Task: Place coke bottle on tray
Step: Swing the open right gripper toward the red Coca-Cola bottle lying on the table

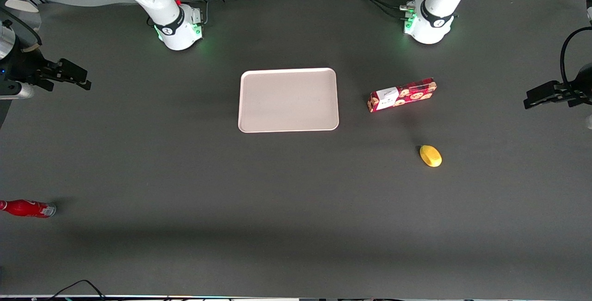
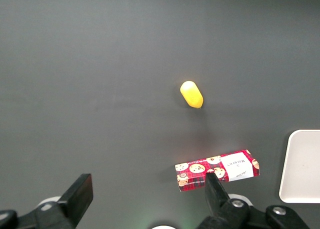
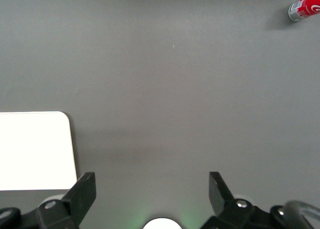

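Note:
The coke bottle [image 1: 27,208] lies on its side on the dark table at the working arm's end, near the front camera; it also shows in the right wrist view [image 3: 306,7]. The pale pinkish-beige tray [image 1: 288,100] lies flat at the table's middle and holds nothing; a corner of it shows in the right wrist view [image 3: 35,151]. My right gripper [image 1: 69,75] hangs high at the working arm's end, farther from the front camera than the bottle and well apart from it. It is open and holds nothing [image 3: 152,191].
A red cookie box [image 1: 402,95] lies beside the tray toward the parked arm's end. A yellow lemon-like object [image 1: 430,156] lies nearer the front camera than the box. Both show in the left wrist view, the box [image 2: 217,170] and the yellow object [image 2: 191,94].

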{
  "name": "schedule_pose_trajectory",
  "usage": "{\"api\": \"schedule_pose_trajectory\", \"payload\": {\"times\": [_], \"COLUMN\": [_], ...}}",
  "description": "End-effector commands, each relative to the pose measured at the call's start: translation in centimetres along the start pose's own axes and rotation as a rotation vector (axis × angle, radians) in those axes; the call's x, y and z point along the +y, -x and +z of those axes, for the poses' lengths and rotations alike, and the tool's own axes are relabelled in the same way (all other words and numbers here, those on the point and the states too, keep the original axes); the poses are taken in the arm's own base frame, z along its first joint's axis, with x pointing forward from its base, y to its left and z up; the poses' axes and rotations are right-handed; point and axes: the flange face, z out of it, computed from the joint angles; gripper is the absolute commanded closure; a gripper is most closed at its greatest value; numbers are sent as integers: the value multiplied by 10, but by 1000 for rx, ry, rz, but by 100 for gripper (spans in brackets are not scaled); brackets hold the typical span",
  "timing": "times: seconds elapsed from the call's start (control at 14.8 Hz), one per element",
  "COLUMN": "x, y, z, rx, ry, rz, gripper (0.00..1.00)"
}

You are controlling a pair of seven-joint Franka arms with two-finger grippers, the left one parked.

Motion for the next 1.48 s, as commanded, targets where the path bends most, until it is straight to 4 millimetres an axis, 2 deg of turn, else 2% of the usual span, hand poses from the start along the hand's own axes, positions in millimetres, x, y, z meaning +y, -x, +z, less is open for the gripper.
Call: {"api": "schedule_pose_trajectory", "payload": {"times": [0.0,0.2,0.34,0.47,0.61,0.88,1.01,1.42], "x": [-3,-1,11,41,64,116,128,124], "y": [-7,-7,-19,-28,-44,-90,-101,-123], "z": [-3,0,14,31,49,86,99,127], "rx": [-21,-35,-55,-78,-83,-99,-96,-112], "ry": [-3,-3,10,-2,68,156,173,235], "rz": [25,14,14,-31,-103,-268,-306,-383], "gripper": [0,0,0,0,0,0,0,0]}}
